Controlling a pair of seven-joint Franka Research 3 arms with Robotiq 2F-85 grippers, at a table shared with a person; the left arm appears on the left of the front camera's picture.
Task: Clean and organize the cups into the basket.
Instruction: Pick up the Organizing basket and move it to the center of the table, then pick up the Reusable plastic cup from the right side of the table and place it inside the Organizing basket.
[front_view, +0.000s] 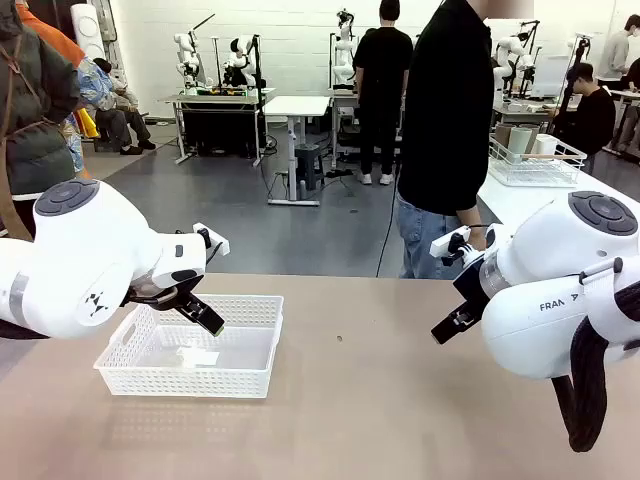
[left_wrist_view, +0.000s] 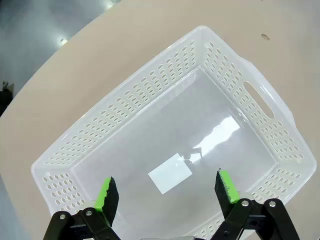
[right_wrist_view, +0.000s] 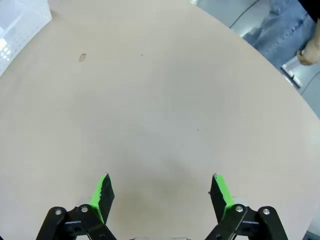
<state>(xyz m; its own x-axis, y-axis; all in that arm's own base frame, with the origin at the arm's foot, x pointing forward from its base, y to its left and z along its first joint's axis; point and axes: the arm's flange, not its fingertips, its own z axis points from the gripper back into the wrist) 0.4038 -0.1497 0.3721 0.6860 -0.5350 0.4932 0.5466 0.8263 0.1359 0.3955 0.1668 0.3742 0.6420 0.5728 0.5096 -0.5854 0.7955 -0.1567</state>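
Observation:
The white lattice basket (front_view: 183, 381) stands on the left part of the tan table, with just a flat white label (front_view: 198, 356) on its floor. My left gripper (front_view: 206, 316) hovers over the basket. In the left wrist view its jaws stand wide, and the left gripper (left_wrist_view: 167, 187) holds nothing above the basket (left_wrist_view: 150, 95). My right gripper (front_view: 450, 323) hangs over bare tabletop at the right. The right gripper (right_wrist_view: 160, 192) is open too, with a corner of the basket (right_wrist_view: 20, 25) at the top left. No cups are on the tan table.
A person (front_view: 450, 120) in black stands at the table's far edge, right of the middle, with a hand (right_wrist_view: 310, 50) at the edge of the right wrist view. On a white table behind the right arm sits a wire basket (front_view: 535, 172) holding pale upright things.

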